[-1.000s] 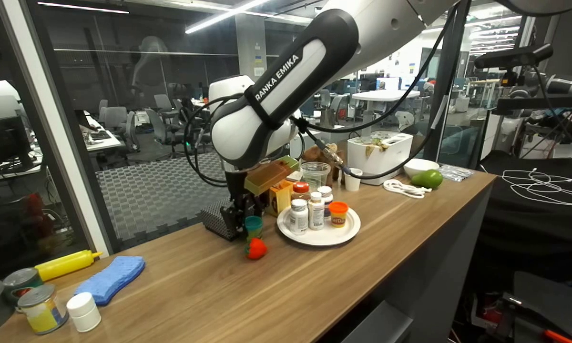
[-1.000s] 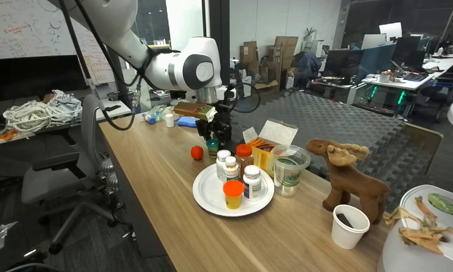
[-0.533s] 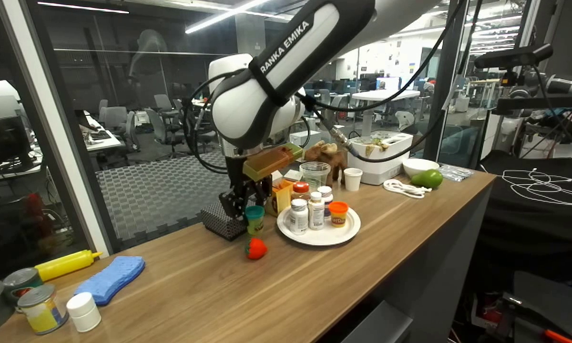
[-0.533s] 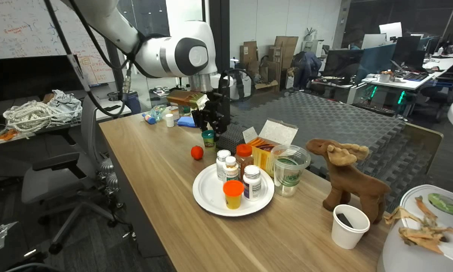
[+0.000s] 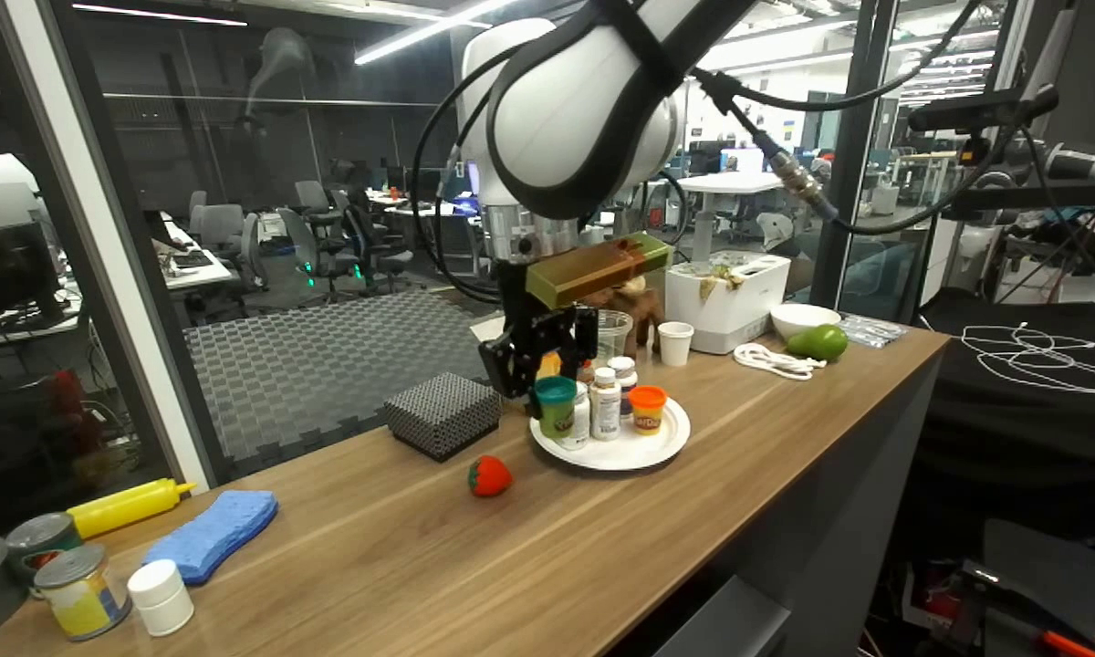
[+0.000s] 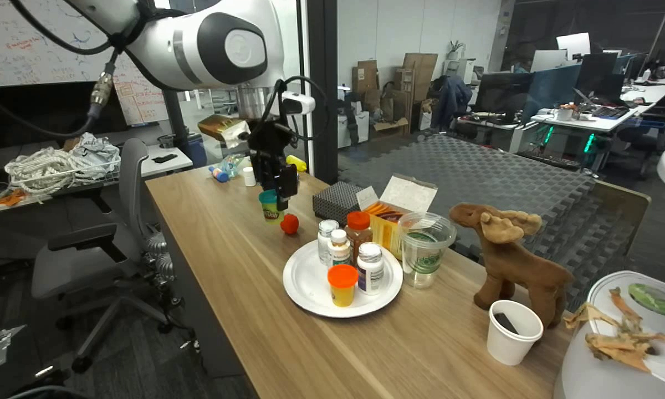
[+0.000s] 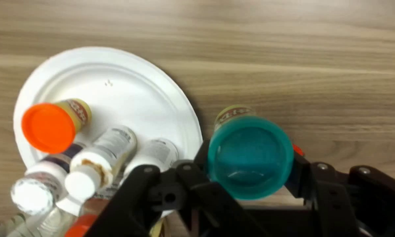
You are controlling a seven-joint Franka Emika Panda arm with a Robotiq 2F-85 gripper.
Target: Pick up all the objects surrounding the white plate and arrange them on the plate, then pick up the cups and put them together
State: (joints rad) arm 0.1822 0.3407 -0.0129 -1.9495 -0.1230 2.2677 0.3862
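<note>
The robot arm (image 5: 561,119) has swung up toward 2 o'clock in an exterior view over the last second. The white plate (image 7: 128,93) has not moved on the table (image 5: 374,547); in the wrist view it has room from 12 to 2 o'clock. The dark box (image 5: 443,415), partly covered by the gripper (image 7: 250,161) a moment ago, now shows whole. The clear cup (image 6: 425,255), near the plate at 2 o'clock, and the paper cup (image 6: 511,346), past 3, stand apart in an exterior view, so joining them is a later step. The teal-lidded tub (image 6: 270,208), clasped by the gripper, has come up off the table and hangs just outside the plate's rim, a little past 3 o'clock in the wrist view. So that pick looks done, and what remains is probably to carry it over and set it down in the free part. The white-capped bottles (image 7: 115,143), bunched from 4 to 8 o'clock, could get knocked on the way. Smallest, the strawberry (image 5: 490,476) lies off the plate.
</note>
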